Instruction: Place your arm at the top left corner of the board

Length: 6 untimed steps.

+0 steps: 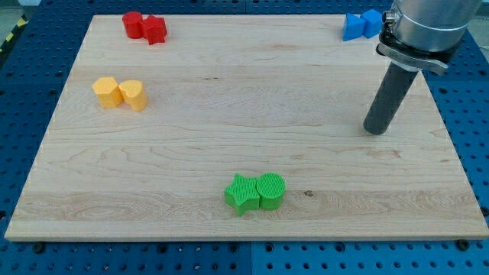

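Green star [241, 194] and green cylinder [270, 190], touching, nearest the view's bottom. My tip [375, 131]: a bare rod, no fingers to open or close, holding nothing; it stood on the worktop [229, 114] at the view's right, below the blue blocks [361, 25]. Yellow pair [120, 93] at left. Red pair [144, 27] beside the top left corner, likely leaving the tip little room there.

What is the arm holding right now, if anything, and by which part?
Nothing is held. My tip rests on the bare wooden board at the view's right, touching no block; the nearest, the two blue blocks, sit apart toward the view's top.
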Tool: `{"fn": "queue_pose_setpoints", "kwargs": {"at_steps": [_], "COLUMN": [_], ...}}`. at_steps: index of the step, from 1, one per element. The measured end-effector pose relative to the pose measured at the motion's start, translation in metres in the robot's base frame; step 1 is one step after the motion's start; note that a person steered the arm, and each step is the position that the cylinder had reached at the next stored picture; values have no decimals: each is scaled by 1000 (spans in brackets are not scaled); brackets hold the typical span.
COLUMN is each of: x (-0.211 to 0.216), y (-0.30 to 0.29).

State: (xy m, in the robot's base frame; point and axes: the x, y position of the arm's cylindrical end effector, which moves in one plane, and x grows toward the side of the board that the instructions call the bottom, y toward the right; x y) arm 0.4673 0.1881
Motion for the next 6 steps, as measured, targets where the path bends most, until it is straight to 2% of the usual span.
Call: {"fn": "queue_pose_setpoints", "kwargs": {"at_steps": [6], "x": [-21], "y": [-22]}}
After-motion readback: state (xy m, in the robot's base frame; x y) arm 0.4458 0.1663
